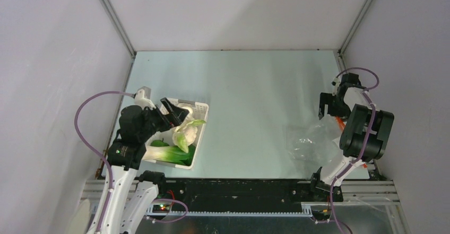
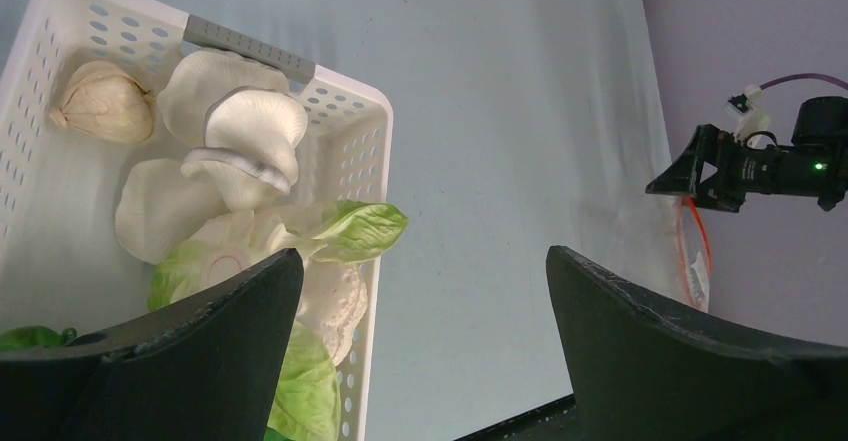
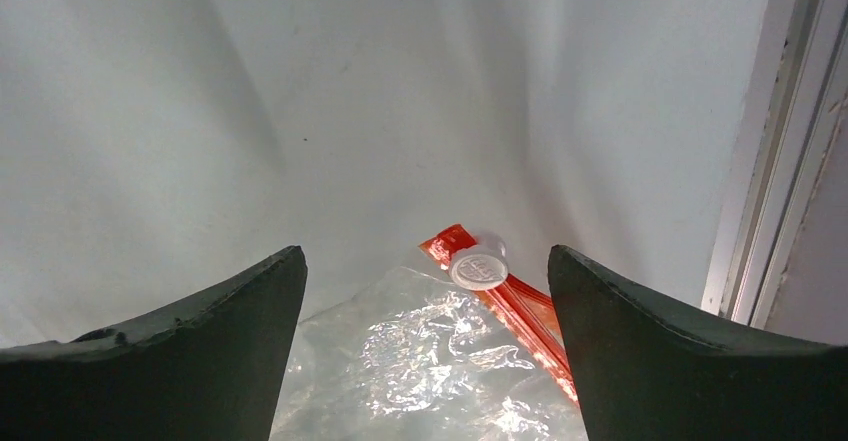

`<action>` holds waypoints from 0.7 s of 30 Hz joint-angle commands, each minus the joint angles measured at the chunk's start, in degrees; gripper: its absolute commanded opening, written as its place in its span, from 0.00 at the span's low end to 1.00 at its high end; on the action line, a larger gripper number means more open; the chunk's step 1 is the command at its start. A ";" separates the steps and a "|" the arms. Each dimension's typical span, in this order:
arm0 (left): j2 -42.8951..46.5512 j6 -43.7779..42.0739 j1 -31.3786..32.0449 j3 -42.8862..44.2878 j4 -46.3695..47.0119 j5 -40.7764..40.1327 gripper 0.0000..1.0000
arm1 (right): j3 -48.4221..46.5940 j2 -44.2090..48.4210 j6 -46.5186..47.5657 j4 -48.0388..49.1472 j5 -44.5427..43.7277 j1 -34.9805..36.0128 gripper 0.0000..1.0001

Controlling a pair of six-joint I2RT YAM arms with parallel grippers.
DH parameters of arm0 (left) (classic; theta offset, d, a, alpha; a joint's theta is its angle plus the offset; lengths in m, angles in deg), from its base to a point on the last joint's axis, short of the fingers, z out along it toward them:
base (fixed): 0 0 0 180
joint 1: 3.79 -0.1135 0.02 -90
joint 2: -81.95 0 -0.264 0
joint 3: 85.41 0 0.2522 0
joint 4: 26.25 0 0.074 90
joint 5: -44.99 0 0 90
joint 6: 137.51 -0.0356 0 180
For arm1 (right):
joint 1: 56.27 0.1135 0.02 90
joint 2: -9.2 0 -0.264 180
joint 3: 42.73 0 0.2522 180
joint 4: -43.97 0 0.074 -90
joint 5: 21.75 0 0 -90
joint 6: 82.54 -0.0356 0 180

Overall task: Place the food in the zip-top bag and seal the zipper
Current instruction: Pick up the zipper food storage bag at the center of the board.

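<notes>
The food lies in a white perforated basket at the left: pale mushrooms, a lumpy white cauliflower piece and bok choy with green leaves. My left gripper hovers open over the basket's right rim with nothing between its fingers. At the right, the clear crinkly zip-top bag lies flat on the table. Its red-orange zipper has a white slider at its far end. My right gripper hangs open just above that end of the bag.
A pale garlic-like bulb sits in the basket's far left corner. Grey walls close in on both sides. An aluminium rail runs along the table's right edge, close to the bag. Bare table lies between basket and bag.
</notes>
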 commanded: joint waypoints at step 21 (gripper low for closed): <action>0.49 0.93 -0.33 -0.76 2.24 -1.03 0.98 | -1.27 5.93 -10.51 -10.99 -4.26 3.37 0.00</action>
